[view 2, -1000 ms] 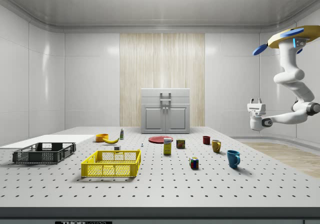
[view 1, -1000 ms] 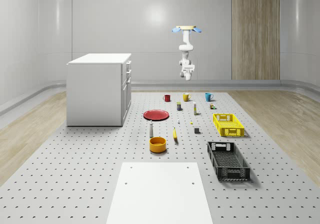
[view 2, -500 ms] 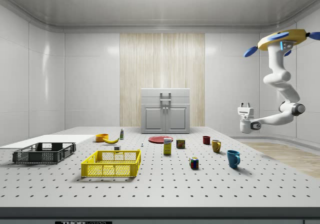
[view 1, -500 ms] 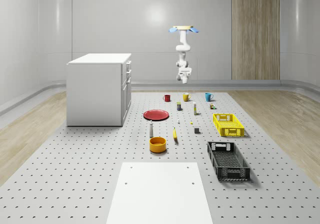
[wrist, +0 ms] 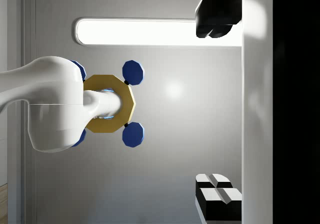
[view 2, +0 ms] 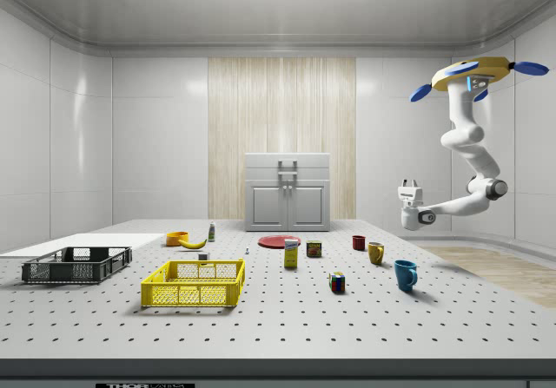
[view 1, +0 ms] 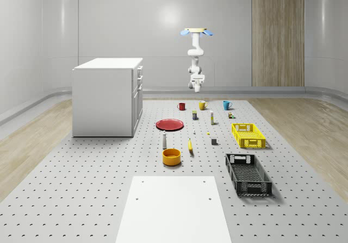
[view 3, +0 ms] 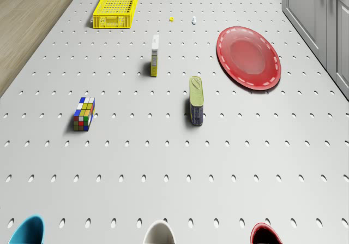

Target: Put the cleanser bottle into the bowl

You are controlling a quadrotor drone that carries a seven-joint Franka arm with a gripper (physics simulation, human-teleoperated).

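While the drone (view 1: pixel 196 31) was seen hovering high up, well beyond the bowl (view 1: pixel 171 156), the cleanser bottle (view 1: pixel 164 139) was seen standing just behind that bowl. From the side, the gripper (view 2: pixel 408 182) was pointed upward, far from the bowl. At the wrist, its fingers (wrist: pixel 216 26) were spread wide, with nothing held.
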